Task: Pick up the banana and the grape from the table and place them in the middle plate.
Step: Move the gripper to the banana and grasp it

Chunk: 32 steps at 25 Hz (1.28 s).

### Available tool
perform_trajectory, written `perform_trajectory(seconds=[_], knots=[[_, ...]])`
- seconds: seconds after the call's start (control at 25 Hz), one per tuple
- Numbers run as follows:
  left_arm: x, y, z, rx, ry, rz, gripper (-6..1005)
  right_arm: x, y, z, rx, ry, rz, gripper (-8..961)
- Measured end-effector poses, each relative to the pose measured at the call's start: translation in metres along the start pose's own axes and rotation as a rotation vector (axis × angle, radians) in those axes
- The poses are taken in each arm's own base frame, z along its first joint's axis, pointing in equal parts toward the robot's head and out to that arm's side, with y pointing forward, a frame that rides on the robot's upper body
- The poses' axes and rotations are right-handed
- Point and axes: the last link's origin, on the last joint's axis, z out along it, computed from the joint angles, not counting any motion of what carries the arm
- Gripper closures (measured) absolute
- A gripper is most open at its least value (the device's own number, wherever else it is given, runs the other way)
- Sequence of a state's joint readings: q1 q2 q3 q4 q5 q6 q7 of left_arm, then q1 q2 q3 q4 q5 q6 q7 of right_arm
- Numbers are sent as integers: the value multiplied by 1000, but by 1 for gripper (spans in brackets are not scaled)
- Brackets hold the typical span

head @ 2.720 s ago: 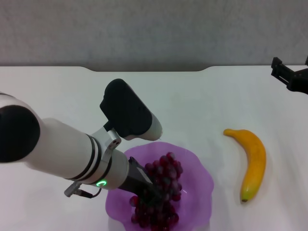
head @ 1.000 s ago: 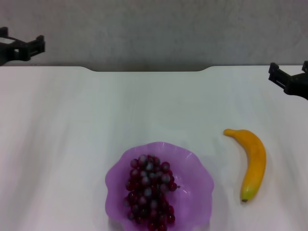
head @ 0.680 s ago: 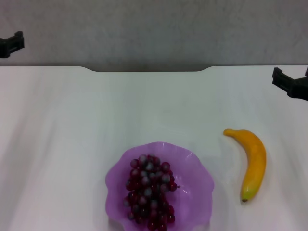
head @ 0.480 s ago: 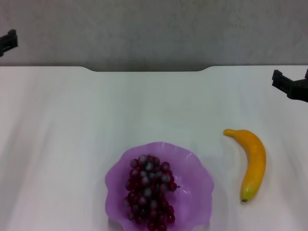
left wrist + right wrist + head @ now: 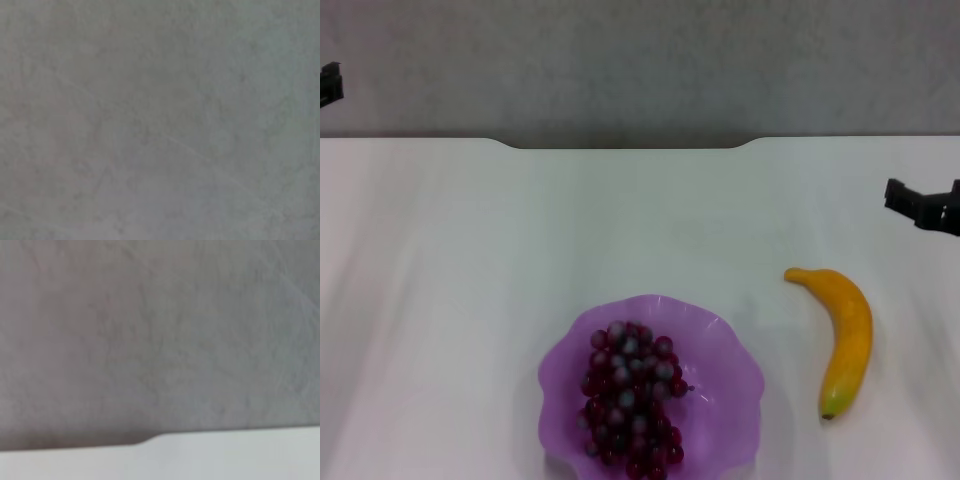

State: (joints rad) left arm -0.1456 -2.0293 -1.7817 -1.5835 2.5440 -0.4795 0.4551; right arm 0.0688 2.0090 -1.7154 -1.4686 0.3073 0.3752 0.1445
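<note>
The grape (image 5: 630, 400), a dark red-purple bunch, lies in the light-purple scalloped middle plate (image 5: 725, 385) at the front centre of the white table (image 5: 620, 220). The banana (image 5: 845, 335), yellow-orange with a greenish tip, lies on the table to the right of the plate. My right gripper (image 5: 928, 205) is at the right edge, above and behind the banana, apart from it. My left gripper (image 5: 328, 84) shows only as a dark bit at the far left edge, far from everything.
The table's far edge has a shallow notch (image 5: 625, 145), with a grey wall behind it. The right wrist view shows the wall and the table edge (image 5: 225, 440). The left wrist view shows only grey wall.
My left arm let go of the grape in the plate and drew back to the far left edge. My right gripper has sunk a little toward the banana.
</note>
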Motion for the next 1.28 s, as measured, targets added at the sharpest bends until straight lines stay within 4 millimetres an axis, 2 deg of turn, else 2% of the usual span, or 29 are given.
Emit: perform_trajectory(seconds=[0.28,0.84,1.28], knots=[[0,-9,-2,13,-22,-21,112,7,8,15,-14,75,-15,92],[0,-21,-6,42,-33,-51,112,23,10,22,-5,190,2,92],[1,-20,-4,39,-29,-51,112,36,14,30,1,280,0,93]])
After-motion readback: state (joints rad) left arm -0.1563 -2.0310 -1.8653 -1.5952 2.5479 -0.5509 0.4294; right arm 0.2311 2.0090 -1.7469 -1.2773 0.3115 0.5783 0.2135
